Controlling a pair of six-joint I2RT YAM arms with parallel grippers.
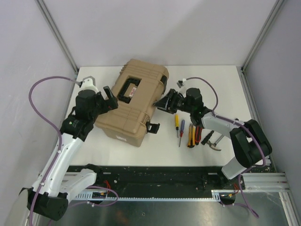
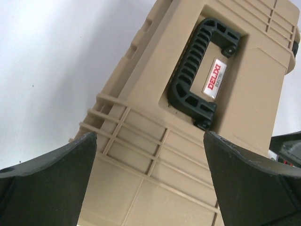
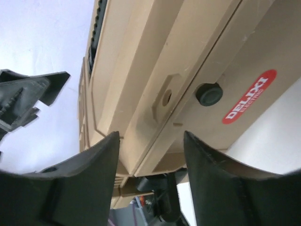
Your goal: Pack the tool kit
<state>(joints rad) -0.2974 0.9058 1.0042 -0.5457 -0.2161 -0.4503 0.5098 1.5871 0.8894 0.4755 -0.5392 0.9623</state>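
The closed tan tool case (image 1: 134,108) sits on the left half of the white desk (image 1: 211,89), its long axis running from about 7 to 1 o'clock in the top view. Its lid faces up, with the black handle (image 1: 126,90) lying flat in its recess.

The left gripper (image 1: 110,97) is at the case's 9 o'clock side. Its fingers (image 2: 51,183) are spread wide, and in the wrist view the ribbed lid fills the gap between them. They hold nothing.

The right gripper (image 1: 163,101) is at the case's 3 o'clock side, between the far latch (image 1: 164,81) and the near latch (image 1: 152,126). Only the near latch sticks out from the front wall. Its fingers (image 3: 89,174) stand apart and frame the lid seam, a round black knob (image 3: 209,93) and a red label (image 3: 249,96). I cannot tell whether they touch the wall.

The loose tools lie in a row at the case's 4 o'clock, well clear of it. They are a yellow-handled screwdriver (image 1: 177,121), a blue-handled screwdriver (image 1: 182,128), the yellow knife (image 1: 191,135) and the red-black pliers (image 1: 198,133). The right forearm crosses over the pliers' upper end and half hides the black hammers (image 1: 210,139) at the far right.
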